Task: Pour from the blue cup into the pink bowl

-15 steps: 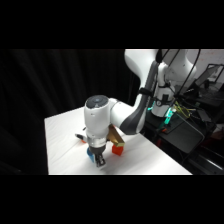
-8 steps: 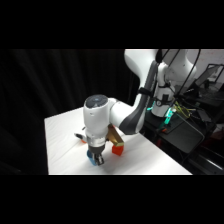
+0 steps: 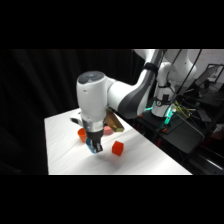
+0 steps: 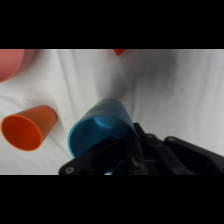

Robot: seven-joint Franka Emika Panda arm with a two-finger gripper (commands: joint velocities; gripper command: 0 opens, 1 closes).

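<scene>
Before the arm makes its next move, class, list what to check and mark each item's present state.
1. Jaws hold the blue cup: ok.
2. Blue cup over the pink bowl: not ok, the bowl lies off to one side.
3. Something in the cup to pour: cannot tell.
4. The orange cup out of the way: cannot tell; it lies on its side beside the blue cup.
5. The red block apart from the blue cup: ok.
</scene>
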